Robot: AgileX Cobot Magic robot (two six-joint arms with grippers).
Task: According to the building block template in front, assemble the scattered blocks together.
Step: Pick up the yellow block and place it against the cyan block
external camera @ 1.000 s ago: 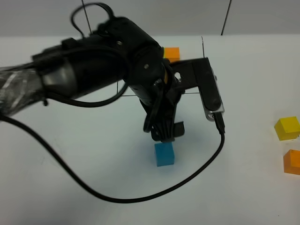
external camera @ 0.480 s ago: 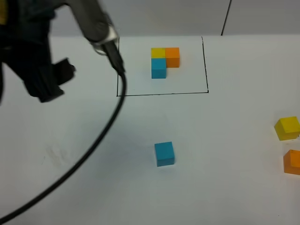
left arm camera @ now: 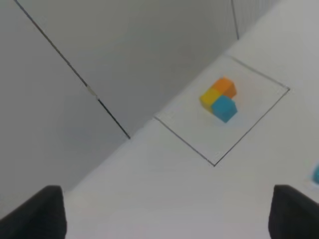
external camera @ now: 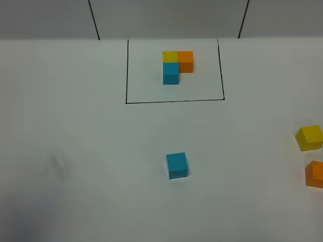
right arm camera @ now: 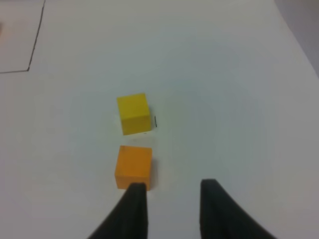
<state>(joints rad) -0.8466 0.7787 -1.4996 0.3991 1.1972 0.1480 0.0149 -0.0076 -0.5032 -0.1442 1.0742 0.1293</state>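
The building block template (external camera: 176, 65) is an L of yellow, orange and blue cubes inside a black drawn rectangle at the back middle; it also shows in the left wrist view (left arm camera: 219, 97). The blue scattered block (external camera: 177, 165) sits alone in the middle of the table. The yellow block (external camera: 309, 137) and orange block (external camera: 314, 174) lie at the right edge. Neither arm shows in the exterior view. My left gripper (left arm camera: 169, 219) is open wide and empty, well away from the template. My right gripper (right arm camera: 174, 199) is open and empty, just short of the orange block (right arm camera: 133, 167), with the yellow block (right arm camera: 133, 113) beyond.
The white table (external camera: 75, 151) ends at a grey back wall (external camera: 166, 17) with dark vertical seams. The black rectangle line (external camera: 174, 101) runs in front of the template. A sliver of blue shows at the left wrist view's edge (left arm camera: 316, 174).
My left arm has pulled away from the blue block, swung left and left the exterior view. The blue block stays where it was.
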